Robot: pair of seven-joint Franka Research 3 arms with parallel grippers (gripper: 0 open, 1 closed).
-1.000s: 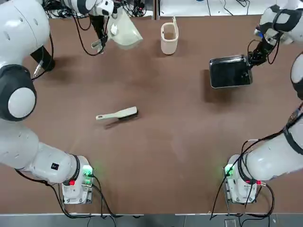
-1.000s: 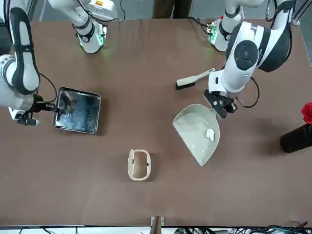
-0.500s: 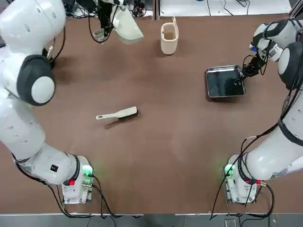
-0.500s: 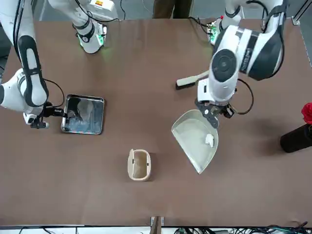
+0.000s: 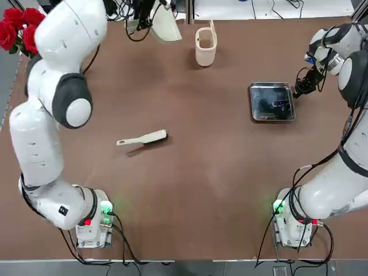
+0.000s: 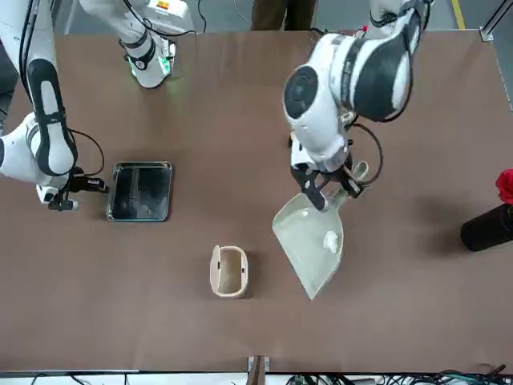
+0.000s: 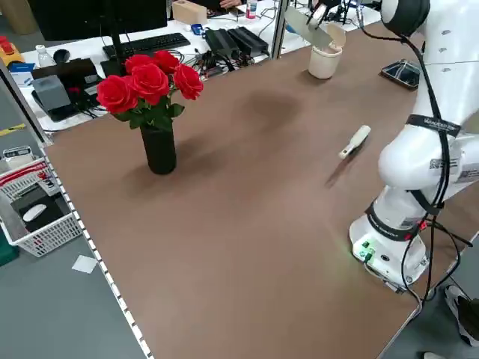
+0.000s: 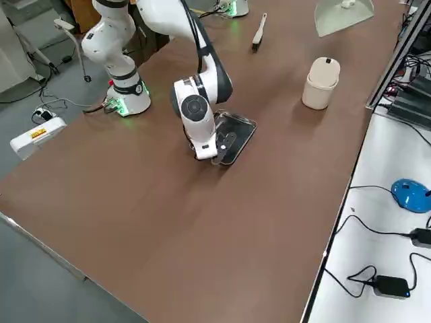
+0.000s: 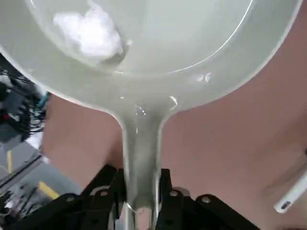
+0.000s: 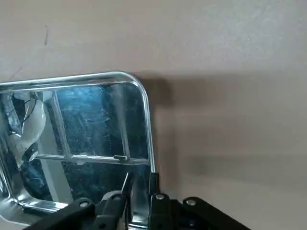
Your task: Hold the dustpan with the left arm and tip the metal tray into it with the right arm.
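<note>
The brown surface carries everything. The left arm reaches to the far edge, its left gripper with fingers pinching the handle of the dustpan, held raised with a white wad inside. At the right side, the right gripper has its fingers parted astride the rim of the metal tray, which lies flat. A cream cup stands between them, a hand brush nearer.
</note>
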